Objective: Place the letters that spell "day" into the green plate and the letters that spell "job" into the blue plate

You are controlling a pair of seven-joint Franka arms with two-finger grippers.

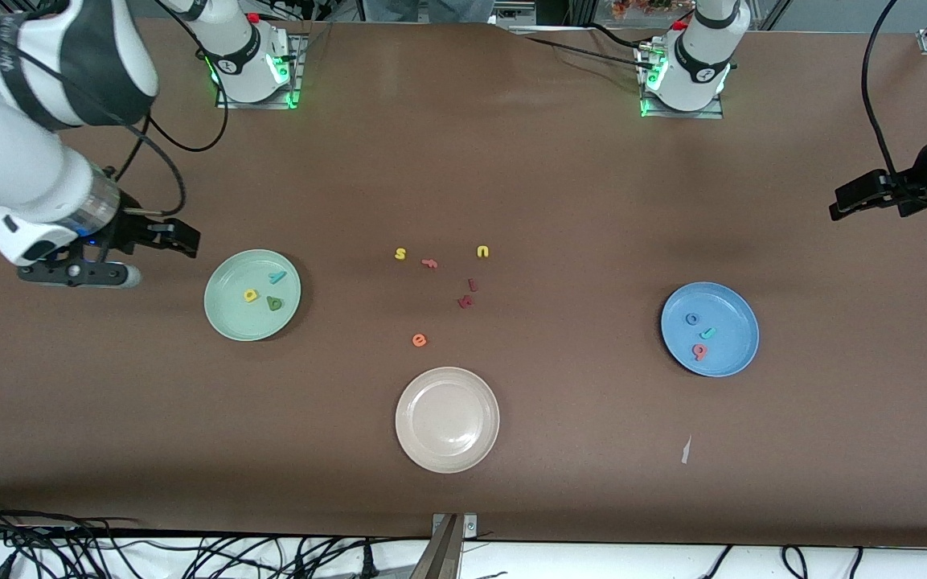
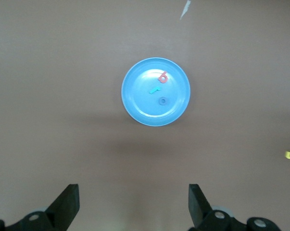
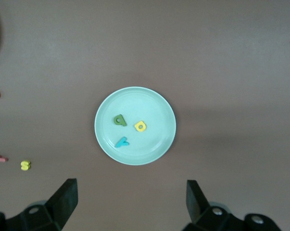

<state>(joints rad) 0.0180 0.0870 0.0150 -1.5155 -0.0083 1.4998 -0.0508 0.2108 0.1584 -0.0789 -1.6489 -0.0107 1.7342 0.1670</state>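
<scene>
Green plate (image 1: 226, 322) toward the right arm's end of the tabletop (image 1: 463, 177), holding d (image 1: 274, 303), a (image 1: 251, 295), y (image 1: 276, 277). Blue plate (image 1: 732, 354) toward the left arm's end, holding j (image 1: 707, 332), o (image 1: 692, 318), b (image 1: 699, 351). Right pincer (image 3: 130, 204) spread, empty, raised beside the green plate. Left pincer (image 2: 133, 207) spread, empty, raised at the tabletop's edge.

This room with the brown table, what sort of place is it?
Most likely a robotics lab. Two robot arms are bolted along one edge of the brown table, loose cables trail around it, and foam letters are sorted into a green plate and a blue plate like a test exercise.
</scene>
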